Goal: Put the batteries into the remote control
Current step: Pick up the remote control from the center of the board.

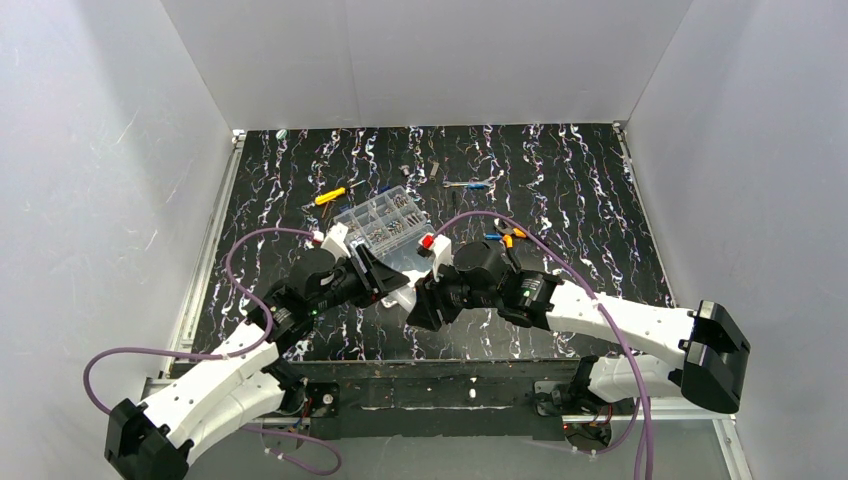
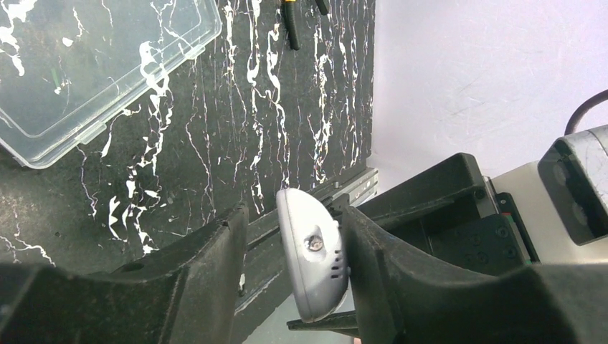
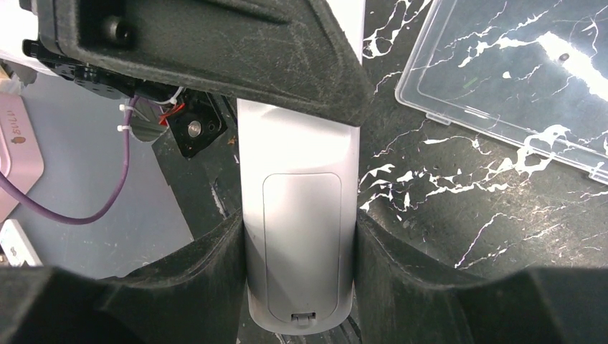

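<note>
The remote control [image 3: 300,244] is a slim white bar held between both arms above the near part of the table. Its back faces the right wrist camera, with the battery cover latched in place. My right gripper [image 3: 300,226] is shut on its sides near the cover end. In the left wrist view the remote's other end [image 2: 313,254] leans on one finger [image 2: 387,272] of my left gripper [image 2: 292,215], with a gap to the other finger, so that gripper is open. In the top view the remote [image 1: 399,296] shows between my left gripper [image 1: 393,280] and my right gripper [image 1: 420,306]. No batteries show.
A clear compartment box [image 1: 385,225] with its lid open lies just behind the grippers; its lid shows in both wrist views [image 2: 93,64] [image 3: 516,79]. A yellow-handled screwdriver [image 1: 330,196], orange-handled pliers [image 1: 514,236] and small blue-handled tools [image 1: 478,185] lie further back.
</note>
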Controlling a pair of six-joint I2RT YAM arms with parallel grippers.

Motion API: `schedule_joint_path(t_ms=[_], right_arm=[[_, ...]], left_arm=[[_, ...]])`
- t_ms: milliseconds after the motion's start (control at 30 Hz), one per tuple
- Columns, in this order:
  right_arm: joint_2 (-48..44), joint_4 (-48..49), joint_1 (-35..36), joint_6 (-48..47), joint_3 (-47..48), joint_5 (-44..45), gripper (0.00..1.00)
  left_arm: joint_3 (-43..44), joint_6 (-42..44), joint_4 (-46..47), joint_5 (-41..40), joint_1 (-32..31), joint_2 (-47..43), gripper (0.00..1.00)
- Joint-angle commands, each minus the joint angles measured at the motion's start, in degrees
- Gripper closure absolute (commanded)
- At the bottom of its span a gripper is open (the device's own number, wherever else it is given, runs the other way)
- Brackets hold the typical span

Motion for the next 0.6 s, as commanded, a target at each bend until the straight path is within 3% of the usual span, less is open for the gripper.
schedule_joint_path(t_ms=[0, 433, 533, 567], right_arm=[[-0.45, 4.07, 0.18, 0.05, 1.36, -1.03, 0.99], [-0.38, 5.07, 0.43, 1.75, 1.4, 1.79, 0.97], [-1.59, 5.06, 0.49, 0.66, 1.53, 1.03, 0.76], [-2.3, 5.08, 0.51, -0.04, 1.42, 0.36, 0.64]], left_arm=[[0.16, -0.54, 1.94, -0.21, -0.24, 1.67, 0.54], [0.27, -1.03, 2.39, -0.45, -2.57, 2.71, 0.88], [0.04, -0.96, 2.08, -0.34, -2.88, 2.72, 1.0], [-0.05, -0.94, 1.84, -0.07, -2.96, 2.75, 1.0]])
